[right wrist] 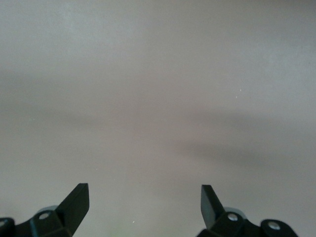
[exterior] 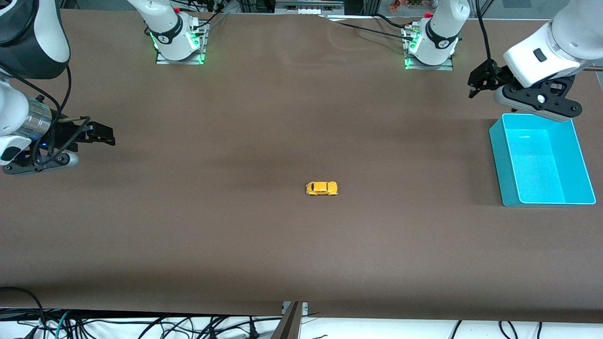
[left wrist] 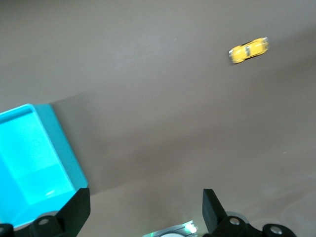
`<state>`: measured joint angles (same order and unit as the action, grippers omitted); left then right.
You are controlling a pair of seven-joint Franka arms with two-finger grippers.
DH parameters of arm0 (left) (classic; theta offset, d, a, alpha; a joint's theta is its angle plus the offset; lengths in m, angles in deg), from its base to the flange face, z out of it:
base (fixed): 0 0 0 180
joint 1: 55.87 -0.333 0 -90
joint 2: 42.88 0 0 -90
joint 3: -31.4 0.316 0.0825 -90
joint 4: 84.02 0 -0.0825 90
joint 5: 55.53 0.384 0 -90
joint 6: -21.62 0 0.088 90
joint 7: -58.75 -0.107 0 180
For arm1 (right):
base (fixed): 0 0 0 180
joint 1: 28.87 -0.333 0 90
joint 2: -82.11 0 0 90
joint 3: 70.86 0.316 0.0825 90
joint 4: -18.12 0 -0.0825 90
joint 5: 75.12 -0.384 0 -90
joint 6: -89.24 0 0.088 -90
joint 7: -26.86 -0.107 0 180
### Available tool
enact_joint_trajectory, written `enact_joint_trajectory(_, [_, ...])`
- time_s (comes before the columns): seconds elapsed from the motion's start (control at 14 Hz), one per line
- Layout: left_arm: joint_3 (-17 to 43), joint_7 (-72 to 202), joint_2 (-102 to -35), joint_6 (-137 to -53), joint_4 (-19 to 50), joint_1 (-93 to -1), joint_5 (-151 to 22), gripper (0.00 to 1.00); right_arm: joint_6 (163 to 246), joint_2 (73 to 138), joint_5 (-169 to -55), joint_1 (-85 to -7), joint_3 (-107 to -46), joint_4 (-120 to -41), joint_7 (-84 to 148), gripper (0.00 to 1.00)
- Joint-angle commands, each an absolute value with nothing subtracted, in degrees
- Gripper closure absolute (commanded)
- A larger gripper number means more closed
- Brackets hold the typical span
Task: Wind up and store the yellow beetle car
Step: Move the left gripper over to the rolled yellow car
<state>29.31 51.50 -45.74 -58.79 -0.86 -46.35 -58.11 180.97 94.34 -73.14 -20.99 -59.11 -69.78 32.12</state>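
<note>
The table [exterior: 235,117] is covered in plain brown and carries only two loose things, so the bin is the handiest landmark. The bin [exterior: 572,136], a turquoise open-topped box with nothing in it, sits at the left arm's end of the table, presumably put there as the place where the toy ends up once wound.

The left gripper [exterior: 476,84] hangs in the air just beside the bin's edge nearest the robot bases, jaws spread wide and holding nothing; its wrist view shows both black fingertips [left wrist: 76,210] well apart with bare table and part of an arm's base mount between them. That spot leaves the bin mouth free. The right gripper [exterior: 101,134] hovers over bare table at the right arm's end, about as far from the bin as the table allows, jaws likewise spread and empty. Only the left arm is clearly on the move, and the task appears to be at its very start.

The yellow car [exterior: 321,188] stands on its wheels in the open middle of the table, well apart from the bin and slightly nearer the front camera than it. Its long axis runs along the table's length, one end toward the bin and the other toward the right arm's end. Which end is the nose I cannot tell. Standing clear on every side, it leaves room for either gripper to come down across its narrow width.
</note>
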Motion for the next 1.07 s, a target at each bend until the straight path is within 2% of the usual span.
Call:
enact_joint_trajectory(0.0, [29.5,51.2,-47.2,-59.5,-2.5,-44.1,-62.7,0.0,177.1,94.4,-72.7,-20.9,-58.7,-66.2,30.5,0.0])
enact_joint_trajectory(0.07, [29.5,51.2,-48.0,-60.2,0.3,-42.1,-63.2,0.0,176.9,94.4,-72.1,-21.2,-58.6,-65.9,30.5,0.0])
enact_joint_trajectory(0.21, [29.6,51.3,-54.5,-63.5,4.1,-35.9,-62.0,0.0,176.8,94.2,-71.8,-21.3,-58.8,-65.6,31.0,0.0])
enact_joint_trajectory(0.29, [29.6,51.5,-58.4,-64.9,4.0,-33.4,-62.1,0.0,177.0,93.5,-71.8,-21.3,-59.1,-65.1,30.7,0.0])
enact_joint_trajectory(0.64, [29.6,50.8,-65.4,-75.7,3.3,-28.8,-62.9,0.0,179.0,90.4,-71.3,-21.5,-59.7,-65.3,30.9,0.0])
enact_joint_trajectory(1.0, [29.1,43.8,-74.1,-93.9,3.4,-23.4,-63.3,0.0,177.6,89.0,-71.3,-26.0,-65.1,-66.9,30.5,0.0])
